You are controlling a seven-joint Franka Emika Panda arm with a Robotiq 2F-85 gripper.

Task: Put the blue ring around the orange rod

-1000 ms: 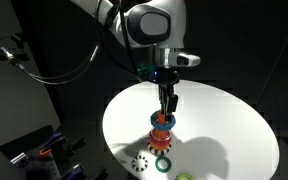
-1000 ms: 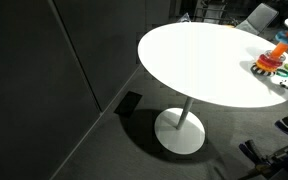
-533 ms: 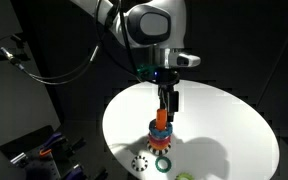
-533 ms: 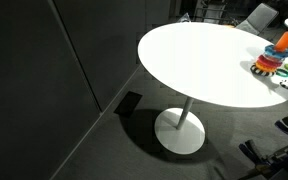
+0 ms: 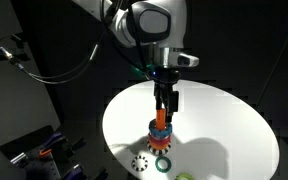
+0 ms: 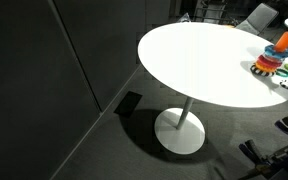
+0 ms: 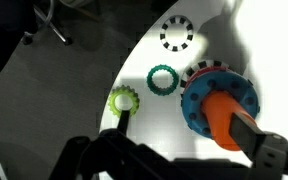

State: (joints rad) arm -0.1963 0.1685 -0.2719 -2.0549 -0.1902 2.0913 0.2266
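Note:
The blue ring (image 7: pixel 194 92) lies round the orange rod (image 7: pixel 220 118), low on it, with nothing gripping it. In both exterior views the blue ring (image 5: pixel 160 131) (image 6: pixel 273 52) sits on a stack of coloured rings beneath the rod's orange top (image 5: pixel 162 120) (image 6: pixel 286 42). My gripper (image 5: pixel 166 107) hangs straight above the rod, open, its fingers apart from the ring. In the wrist view the gripper (image 7: pixel 181 120) straddles the rod, one dark finger (image 7: pixel 266 146) at the right and a thin one (image 7: pixel 120 122) at the left.
On the white round table (image 5: pixel 234 130) near its edge lie a small green ring (image 7: pixel 162 79), a lime toothed ring (image 7: pixel 124 99) and a white toothed ring (image 7: pixel 176 33). The table drops off to dark floor (image 6: pixel 74 140) on all sides.
The jaws have opened and let go of the blue ring, which now rests on the rod. The gripper has risen a little above it.

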